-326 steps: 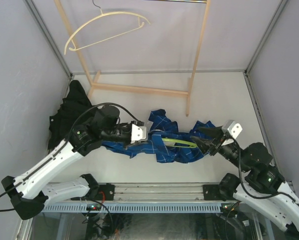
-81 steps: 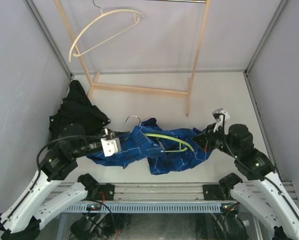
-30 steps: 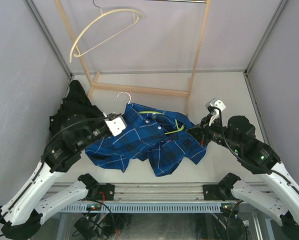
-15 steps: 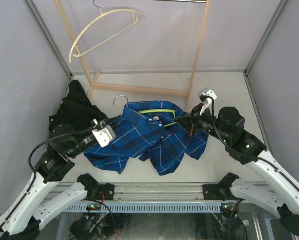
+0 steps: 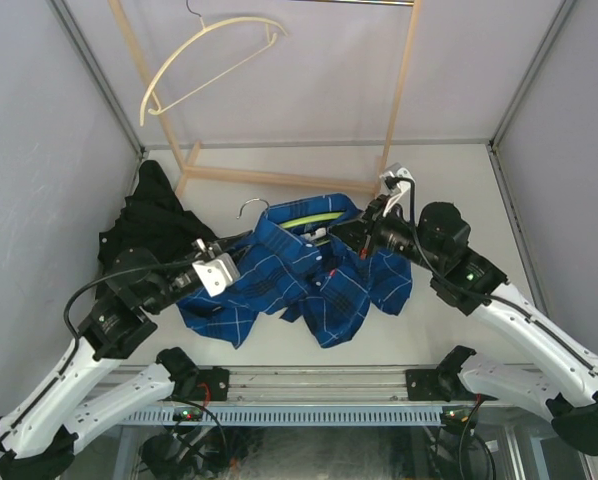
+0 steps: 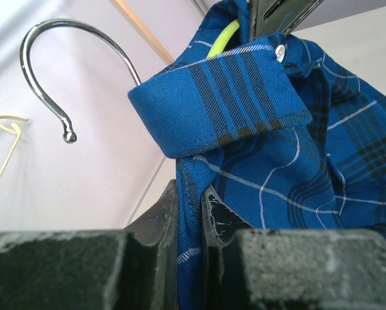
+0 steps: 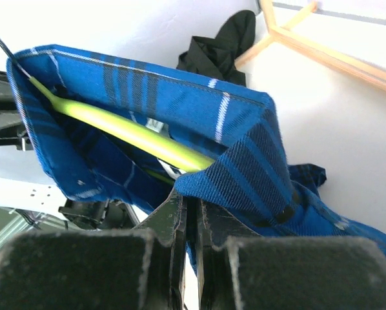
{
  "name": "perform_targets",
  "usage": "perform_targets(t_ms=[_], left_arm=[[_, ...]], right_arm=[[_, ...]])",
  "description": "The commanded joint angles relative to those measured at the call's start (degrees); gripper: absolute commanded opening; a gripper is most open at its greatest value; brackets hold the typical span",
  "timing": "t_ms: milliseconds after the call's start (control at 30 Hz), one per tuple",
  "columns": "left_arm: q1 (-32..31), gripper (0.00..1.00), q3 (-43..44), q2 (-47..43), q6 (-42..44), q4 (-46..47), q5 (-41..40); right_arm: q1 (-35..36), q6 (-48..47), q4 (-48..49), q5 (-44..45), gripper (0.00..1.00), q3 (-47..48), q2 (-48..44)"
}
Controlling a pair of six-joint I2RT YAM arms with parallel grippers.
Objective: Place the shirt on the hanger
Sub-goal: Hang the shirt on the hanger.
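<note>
Some eleven seconds back the shirt [image 5: 314, 280] lay crumpled flat on the table with the hanger [image 5: 314, 215] across it. Now its collar is lifted off the table between my two arms, and the lime-green bar runs inside the collar with the silver hook poking out on my left side. Compared with half a second ago, my right arm has reached further from the bases and carried the collar a little that way.

My left gripper [image 6: 192, 194] is closed on a hem of the shirt [image 6: 277, 161] just below the folded collar – the cloth is pinched between both fingers – and the hanger [image 6: 77, 23] shows its hook above and to the left. My right gripper [image 7: 192, 201] is clamped on the shirt [image 7: 148, 97] at the other end of the collar, where the hanger [image 7: 115, 126] slants down toward my fingers under the fabric. From above, my left gripper [image 5: 237, 250] and right gripper [image 5: 347, 236] sit at either end of the collar, and the rest of the shirt sags onto the table.

The count: two hangers – the green one and a cream hanger [image 5: 209, 55] on the wooden rack [image 5: 279, 180]; two garments, the shirt and a black garment [image 5: 154, 215] heaped at the left wall; one rack.
</note>
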Motion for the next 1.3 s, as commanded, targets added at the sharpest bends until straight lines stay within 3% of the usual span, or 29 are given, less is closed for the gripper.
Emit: perform_targets(t_ms=[0, 333, 500, 833, 933, 1100, 1267], left_arm=[[-3.54, 0.00, -0.78, 0.86, -3.58, 7.70, 6.31], [-7.35, 0.00, -3.61, 3.18, -9.03, 15.57, -4.89], [-7.36, 0.00, -5.85, 2.13, -11.21, 20.69, -9.66], [-7.36, 0.00, -6.83, 1.90, -12.17, 22.97, -11.42], [-7.36, 0.00, -6.55, 0.39, -10.08, 20.89, -10.64], [-7.36, 0.00, -5.70, -1.83, -5.83, 14.39, -5.79], [-7.36, 0.00, -6.34, -2.83, -4.53, 10.92, -2.61]], right_arm=[[1.20, 3.23, 10.37, -4.77, 0.00, 1.39, 1.64], [8.91, 1.38, 12.22, -8.67, 0.00, 1.42, 4.47], [13.98, -2.08, 7.37, -5.16, 0.00, 1.36, 4.27], [22.56, -5.93, 2.47, 3.21, 0.00, 1.39, 6.61], [22.69, -8.22, -2.56, 9.92, 0.10, 1.42, 3.52], [21.76, -12.60, -8.62, 17.10, 0.41, 1.37, -4.97], [20.47, -16.43, -10.24, 17.79, 0.48, 1.36, -13.38]])
